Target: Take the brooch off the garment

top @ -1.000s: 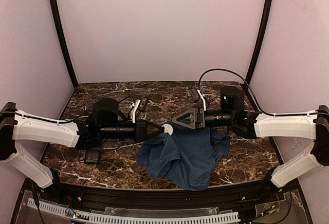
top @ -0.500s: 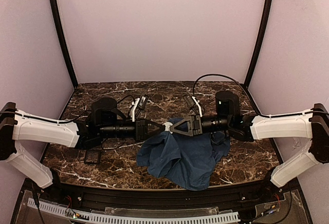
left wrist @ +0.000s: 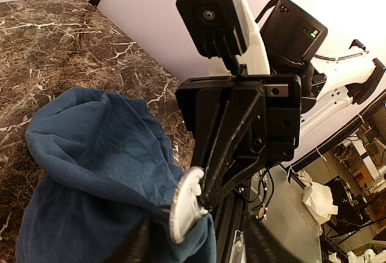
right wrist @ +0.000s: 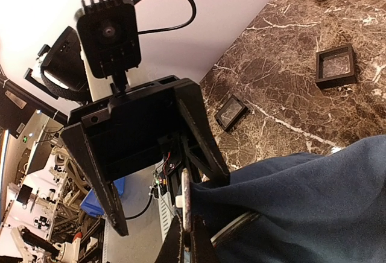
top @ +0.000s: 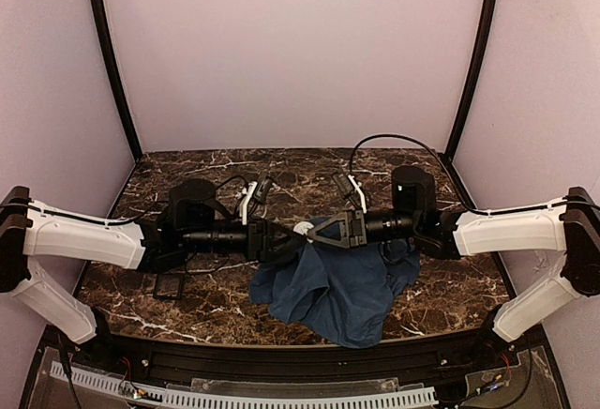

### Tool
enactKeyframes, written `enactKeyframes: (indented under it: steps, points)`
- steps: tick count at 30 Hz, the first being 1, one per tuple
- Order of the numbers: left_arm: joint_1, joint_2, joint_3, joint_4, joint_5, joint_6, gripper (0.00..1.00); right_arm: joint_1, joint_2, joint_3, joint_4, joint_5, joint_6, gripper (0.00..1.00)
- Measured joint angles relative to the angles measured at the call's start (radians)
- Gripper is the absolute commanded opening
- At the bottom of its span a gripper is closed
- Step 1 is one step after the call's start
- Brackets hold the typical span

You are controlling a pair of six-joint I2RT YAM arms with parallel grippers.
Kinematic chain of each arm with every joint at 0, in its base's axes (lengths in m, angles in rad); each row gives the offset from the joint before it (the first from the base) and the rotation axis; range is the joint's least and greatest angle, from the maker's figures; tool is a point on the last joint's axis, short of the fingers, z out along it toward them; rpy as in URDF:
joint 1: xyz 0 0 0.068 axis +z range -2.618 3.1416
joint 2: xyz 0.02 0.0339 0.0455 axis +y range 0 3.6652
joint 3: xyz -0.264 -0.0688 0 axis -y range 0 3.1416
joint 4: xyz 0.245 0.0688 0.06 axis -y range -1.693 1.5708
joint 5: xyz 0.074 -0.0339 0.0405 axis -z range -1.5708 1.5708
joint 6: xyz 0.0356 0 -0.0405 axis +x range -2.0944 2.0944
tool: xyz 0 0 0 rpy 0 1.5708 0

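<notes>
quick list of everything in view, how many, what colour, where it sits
cloth: one, dark blue, crumpled at the near middle of the table, one edge raised
brooch: one, whitish, at the raised edge of the cloth
trays: two, black, square, on the table on the left arm's side; the second lies near the table's edge
table: one, dark brown marble with white veins
walls: pale lilac, behind and at both sides
poles: two, black, at the back corners
left tool: one, black, jaws open beside the brooch
right tool: one, black, shut on the brooch
arms: two, white and black, reaching in from each side
</notes>
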Motion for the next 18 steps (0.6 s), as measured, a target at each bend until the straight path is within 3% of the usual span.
enactKeyframes:
  steps: [5,13,15,18]
  points:
    - [-0.004,-0.002,0.0,-0.047,-0.004,0.049,0.93,0.0,0.0,0.0,0.0,0.016,0.0,0.0]
    - [-0.021,0.0,0.018,-0.16,-0.016,0.133,0.94,0.0,0.019,0.013,0.0,0.019,0.0,0.0]
    - [-0.031,0.008,0.039,-0.182,-0.024,0.15,0.9,0.0,0.024,0.016,0.0,0.021,0.0,0.0]
    - [-0.038,0.012,0.052,-0.2,-0.04,0.172,0.62,0.0,0.026,0.017,0.001,0.023,0.0,0.0]
